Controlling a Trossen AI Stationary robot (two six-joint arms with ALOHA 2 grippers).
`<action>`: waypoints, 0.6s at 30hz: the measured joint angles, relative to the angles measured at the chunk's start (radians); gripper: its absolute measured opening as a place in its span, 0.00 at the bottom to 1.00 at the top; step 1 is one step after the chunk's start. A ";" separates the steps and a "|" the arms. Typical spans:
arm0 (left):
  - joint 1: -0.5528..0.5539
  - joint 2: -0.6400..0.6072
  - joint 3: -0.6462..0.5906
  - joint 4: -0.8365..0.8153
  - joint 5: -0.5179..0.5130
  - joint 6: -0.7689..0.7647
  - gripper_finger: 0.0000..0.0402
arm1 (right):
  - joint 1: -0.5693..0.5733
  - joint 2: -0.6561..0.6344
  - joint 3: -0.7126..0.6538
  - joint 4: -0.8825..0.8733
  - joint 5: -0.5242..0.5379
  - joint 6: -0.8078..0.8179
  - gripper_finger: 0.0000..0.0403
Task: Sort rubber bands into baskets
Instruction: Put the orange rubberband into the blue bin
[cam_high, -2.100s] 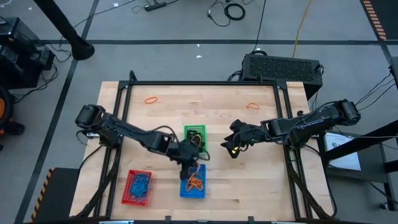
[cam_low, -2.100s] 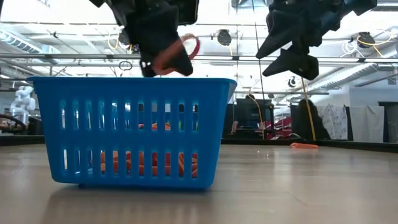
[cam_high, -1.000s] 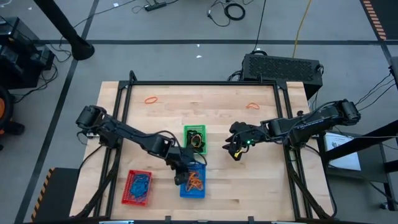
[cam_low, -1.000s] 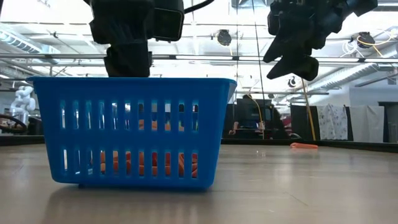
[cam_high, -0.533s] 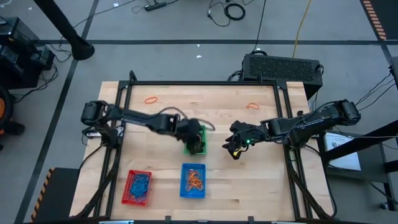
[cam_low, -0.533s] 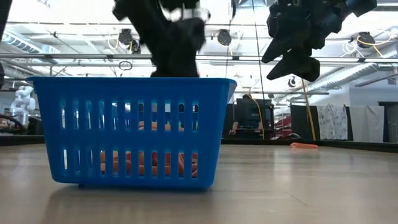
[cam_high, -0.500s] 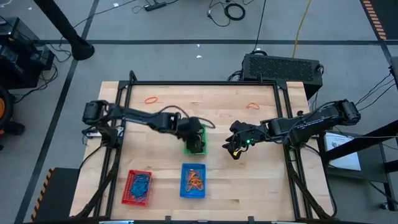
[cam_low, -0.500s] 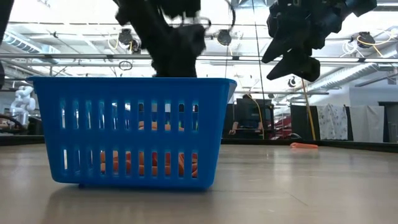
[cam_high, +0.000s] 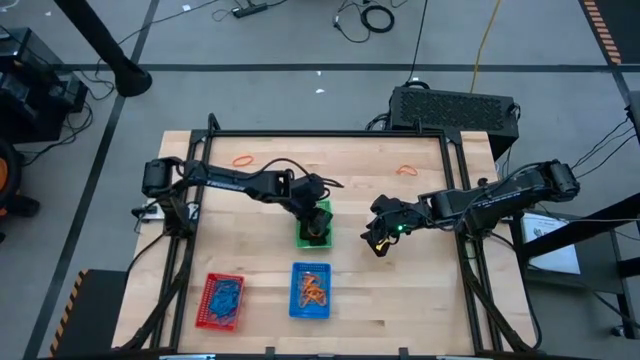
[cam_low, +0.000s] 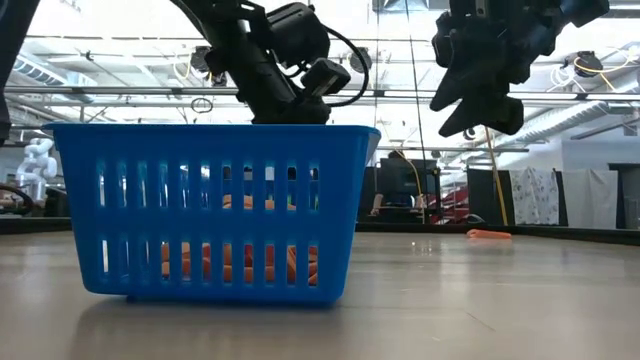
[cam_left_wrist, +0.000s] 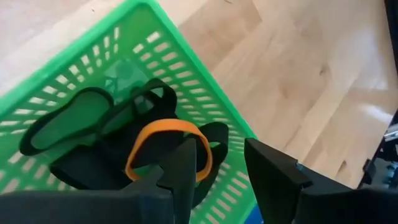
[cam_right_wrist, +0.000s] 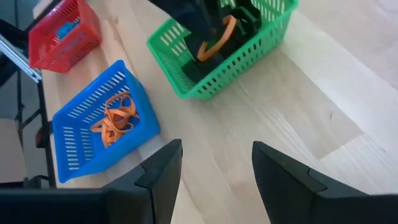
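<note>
The green basket (cam_high: 301, 238) stands mid-table and holds black rubber bands (cam_left_wrist: 68, 127) and one orange rubber band (cam_left_wrist: 144, 144). My left gripper (cam_high: 319, 230) is down over this basket, open, its fingertips (cam_left_wrist: 221, 152) just above the bands; the orange band lies by one fingertip. The blue basket (cam_high: 311, 291) near the front edge holds orange bands (cam_right_wrist: 115, 118). The red basket (cam_high: 222, 301) holds blue bands. My right gripper (cam_high: 376, 240) hovers open to the right of the green basket, with nothing between its fingers (cam_right_wrist: 217, 152). My left gripper comes at the green basket from above, slanting. One fingertip (cam_left_wrist: 186, 163) stands in front of the orange band's rim (cam_left_wrist: 200, 144). I cannot tell whether it touches the band. Nothing lies between the two fingers.
Two loose orange bands lie on the table toward the far edge, one at the left (cam_high: 243, 159) and one at the right (cam_high: 406, 170). In the low view the blue basket (cam_low: 215, 210) fills the foreground and hides the left gripper's tips.
My left gripper has left the blue basket and gone toward the table's far edge, coming down over the green basket. Its arm has swung farther back since. The baskets have stayed in place.
</note>
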 joint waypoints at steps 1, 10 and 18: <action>0.000 0.000 0.000 0.000 -0.002 -0.001 0.36 | 0.000 0.000 0.000 -0.006 0.000 0.000 0.46; 0.001 0.076 -0.001 0.019 0.005 -0.036 0.36 | 0.000 0.000 0.000 -0.018 0.005 -0.007 0.46; 0.001 0.089 -0.001 0.084 -0.011 -0.038 0.36 | 0.000 0.000 0.000 -0.025 0.005 -0.011 0.46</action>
